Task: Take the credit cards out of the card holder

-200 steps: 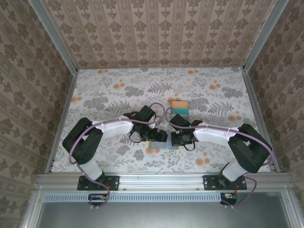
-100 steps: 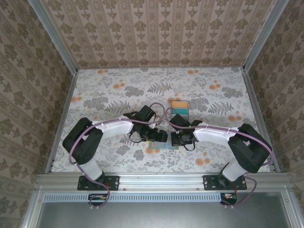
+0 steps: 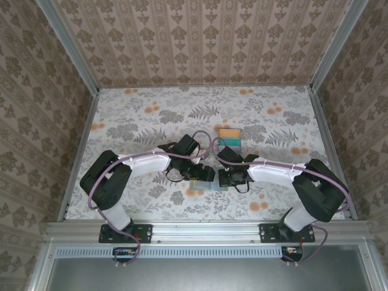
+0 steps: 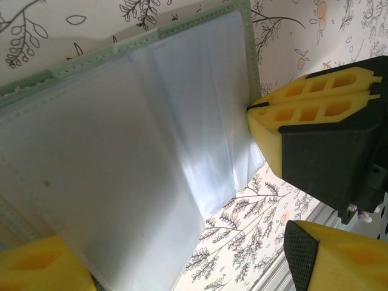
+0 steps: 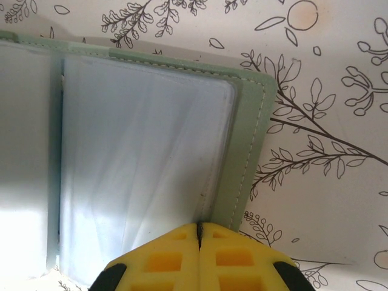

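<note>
The card holder (image 5: 250, 145) lies open and flat on the table (image 3: 139, 121) between the two arms, its clear sleeves (image 4: 121, 151) facing up so the pockets can be reached from above. The right gripper (image 5: 199, 239) is clenched, its tips pinching the thin edge of the holder's right-hand flap just beside the sleeve edge, evidently to pin the holder and stop it sliding or folding shut. The left gripper (image 4: 173, 260) hangs low over the holder's other half with its jaws spread, one finger at each side of a sleeve, placed as if to close on a card or sleeve edge. The credit cards (image 3: 229, 138) sit stacked beyond the holder's far side, apart from it. Whether any sleeve has a card in it I cannot tell.
</note>
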